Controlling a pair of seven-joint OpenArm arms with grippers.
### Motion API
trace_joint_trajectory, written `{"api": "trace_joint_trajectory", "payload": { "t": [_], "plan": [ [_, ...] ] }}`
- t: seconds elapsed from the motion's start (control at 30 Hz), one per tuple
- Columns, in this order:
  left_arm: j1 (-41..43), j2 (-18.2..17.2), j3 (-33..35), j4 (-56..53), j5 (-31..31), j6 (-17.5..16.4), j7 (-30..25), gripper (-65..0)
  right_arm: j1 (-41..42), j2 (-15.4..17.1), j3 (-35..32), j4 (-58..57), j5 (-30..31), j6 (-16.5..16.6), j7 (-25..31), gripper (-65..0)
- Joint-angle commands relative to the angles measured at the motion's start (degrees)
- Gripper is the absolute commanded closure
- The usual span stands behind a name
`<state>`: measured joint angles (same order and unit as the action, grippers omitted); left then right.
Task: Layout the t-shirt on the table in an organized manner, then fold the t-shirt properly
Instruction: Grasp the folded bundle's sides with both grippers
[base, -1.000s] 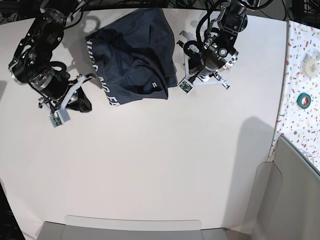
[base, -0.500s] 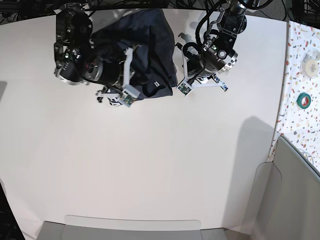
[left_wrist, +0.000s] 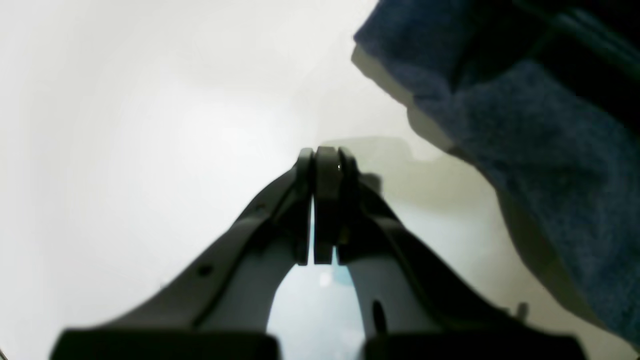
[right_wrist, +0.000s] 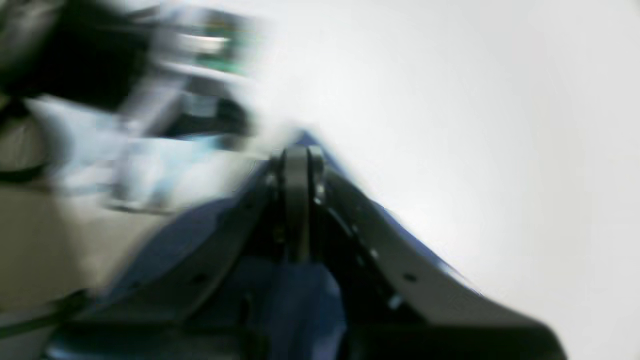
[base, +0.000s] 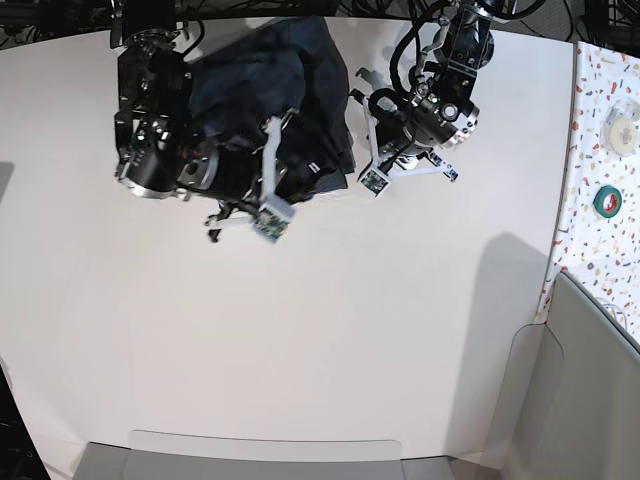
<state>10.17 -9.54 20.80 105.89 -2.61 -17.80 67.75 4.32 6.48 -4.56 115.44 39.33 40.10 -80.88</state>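
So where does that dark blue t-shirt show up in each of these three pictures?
Base: t-shirt bunched at top centre, partly under an arm.
Left wrist: upper right corner.
Right wrist: blurred blue cloth at bottom, behind the shut gripper.
Shared landmark: the white table.

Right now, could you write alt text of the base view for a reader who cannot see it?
A crumpled dark blue t-shirt lies at the far edge of a white table, between two black robot arms. One arm hangs partly over the shirt; the other stands beside it.
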Motion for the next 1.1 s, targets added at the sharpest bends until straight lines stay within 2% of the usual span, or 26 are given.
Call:
{"api": "trace_joint_trajectory", "payload": {
  "t": [0.0, 0.1, 0.23, 0.33, 0.53, 0.6, 0.8, 0.87, 0.93, 1.07],
  "plan": [
    [0.42, -0.26, -0.8, 0.97, 0.19, -0.18, 2.01, 0.0, 0.56, 0.16, 2.4, 0.83, 0.8, -0.1, 1.01, 0.0],
    [0.42, -0.26, -1.68, 1.59, 0.28, -0.18, 2.01, 0.0, -1.64, 0.24, 5.66, 0.56, 0.71, -0.1, 0.93, 0.0],
    [0.42, -0.26, -2.2, 1.5, 0.19, -0.18, 2.01, 0.0, -6.21, 0.33, 3.28, 0.56, 0.18, -0.1, 0.93, 0.0],
    [0.42, 0.97, -2.2, 1.41, 0.37, -0.18, 2.01, 0.0, -7.61, 1.04, -2.87, 0.47, -2.45, -0.1, 1.1, 0.0],
    [0.42, 1.58, -2.29, 1.32, 0.55, -0.18, 2.01, 0.0, -5.77, 2.71, -21.42, 0.47, -10.8, -0.1, 1.01, 0.0],
    [0.42, 1.58, -2.29, 1.41, 0.55, -0.18, 2.01, 0.0, -4.71, 2.71, -21.86, 0.47, -11.07, -0.1, 0.93, 0.0],
    [0.42, 1.58, -2.38, 1.94, 0.55, -0.18, 2.01, 0.0, -0.49, 2.79, -20.01, 0.65, -7.02, -0.1, 1.01, 0.0],
    [0.42, 1.58, -3.08, 4.22, 0.55, -0.18, 1.92, 0.0, 0.39, 2.53, -15.79, 0.65, -5.27, -0.1, 1.19, 0.0],
    [0.51, 1.76, -6.6, 9.23, 0.37, -0.18, 1.92, 0.0, 0.47, 1.83, -9.11, 0.65, -4.56, -0.1, 1.19, 0.0],
    [0.68, 4.49, -13.1, 14.25, 0.11, -0.53, 1.92, 0.0, 0.12, 1.48, -0.15, 0.39, -4.91, -0.1, 1.01, 0.0]
  ]
}}
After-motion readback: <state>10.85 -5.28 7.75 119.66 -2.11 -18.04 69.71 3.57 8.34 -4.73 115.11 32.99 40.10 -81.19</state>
